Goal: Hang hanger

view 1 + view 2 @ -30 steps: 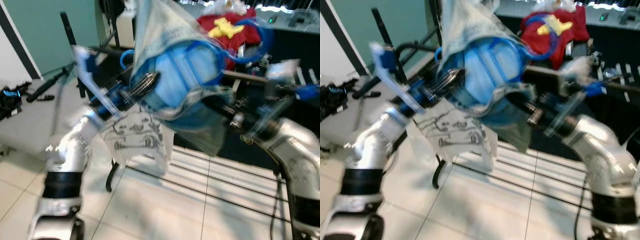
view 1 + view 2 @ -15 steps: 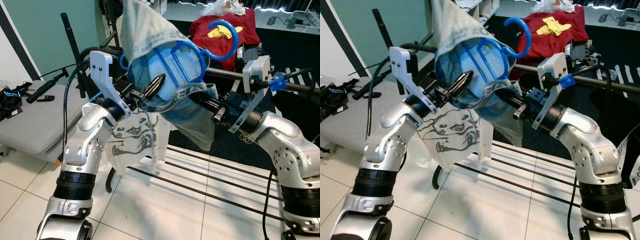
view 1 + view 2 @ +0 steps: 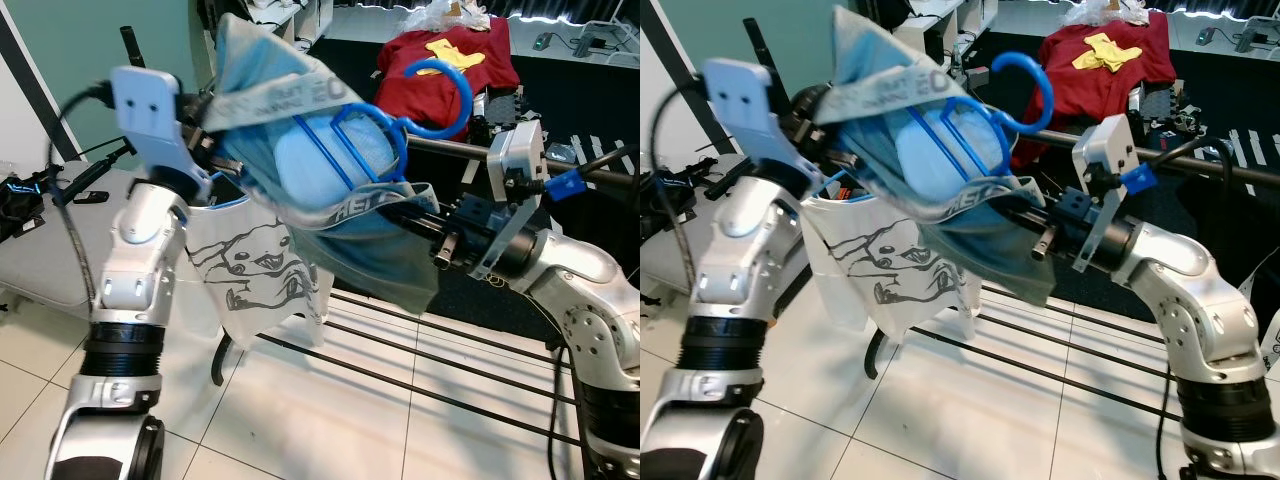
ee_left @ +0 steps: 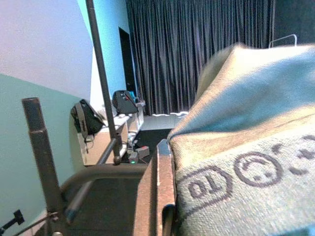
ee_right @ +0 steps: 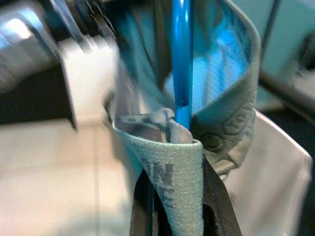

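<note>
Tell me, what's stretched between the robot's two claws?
A grey-blue garment with a blue hanger inside spans from the left gripper to the right gripper, seen in both eye views.

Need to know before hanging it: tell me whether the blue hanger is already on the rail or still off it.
Off. The blue hanger sits inside the grey-blue garment stretched between both grippers, its hook free in the air above the dark rail.

Silver arms w/ black ribbed joints, white wrist plates, blue clips, black cables.

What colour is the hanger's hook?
The hanger's hook is bright blue, clearest in the right eye view.
</note>
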You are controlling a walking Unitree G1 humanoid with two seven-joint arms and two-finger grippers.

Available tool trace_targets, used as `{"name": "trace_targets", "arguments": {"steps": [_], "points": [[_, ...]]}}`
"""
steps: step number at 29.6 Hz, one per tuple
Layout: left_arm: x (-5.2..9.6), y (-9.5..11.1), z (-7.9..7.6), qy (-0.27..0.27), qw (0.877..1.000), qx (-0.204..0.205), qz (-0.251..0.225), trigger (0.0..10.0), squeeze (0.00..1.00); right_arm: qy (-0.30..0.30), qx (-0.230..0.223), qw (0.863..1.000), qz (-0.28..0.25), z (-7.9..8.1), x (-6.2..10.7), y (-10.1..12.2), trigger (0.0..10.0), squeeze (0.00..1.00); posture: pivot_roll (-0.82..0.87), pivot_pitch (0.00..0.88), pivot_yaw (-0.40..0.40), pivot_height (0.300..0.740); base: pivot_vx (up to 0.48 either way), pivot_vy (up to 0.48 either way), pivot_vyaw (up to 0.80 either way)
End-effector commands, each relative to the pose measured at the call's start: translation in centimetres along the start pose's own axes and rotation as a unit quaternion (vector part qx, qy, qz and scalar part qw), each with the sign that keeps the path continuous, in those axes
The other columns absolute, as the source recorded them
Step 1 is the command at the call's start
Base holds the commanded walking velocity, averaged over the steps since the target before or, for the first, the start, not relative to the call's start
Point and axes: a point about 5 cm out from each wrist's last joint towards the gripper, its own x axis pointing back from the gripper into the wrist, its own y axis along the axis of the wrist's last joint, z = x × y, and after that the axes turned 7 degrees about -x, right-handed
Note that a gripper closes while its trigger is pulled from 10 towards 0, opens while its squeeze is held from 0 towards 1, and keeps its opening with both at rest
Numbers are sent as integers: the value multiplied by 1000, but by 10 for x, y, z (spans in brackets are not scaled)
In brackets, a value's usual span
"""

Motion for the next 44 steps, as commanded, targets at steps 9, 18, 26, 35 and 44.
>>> {"name": "trace_targets", "arguments": {"steps": [9, 18, 26, 35, 44], "points": [[-15, 17, 1, -6, 1000, 1, -30, 0, 0, 151, 3, 973, 175, 44, 34, -29, 0, 0, -38, 127, 18, 740, 0, 0, 0], [-11, 1, -5, -30, 999, -14, 1, 0, 0, 134, 34, 988, 63, 39, 43, 15, 0, 0, -43, 129, 21, 740, 0, 0, 0], [-11, -5, 5, -33, 999, -37, 19, 0, 0, 56, 76, 982, 161, 21, 64, 9, 0, 0, -46, 130, 29, 740, 0, 0, 0], [-21, 14, 19, -15, 1000, 5, -4, 0, 0, -2, 87, 946, 313, 6, 81, -29, 0, 0, -40, 130, 31, 740, 0, 0, 0], [-18, 6, -5, -58, 998, 19, 10, 0, 0, -46, 148, 967, 204, -4, 62, 0, 0, 0, -43, 133, 36, 740, 0, 0, 0]]}}
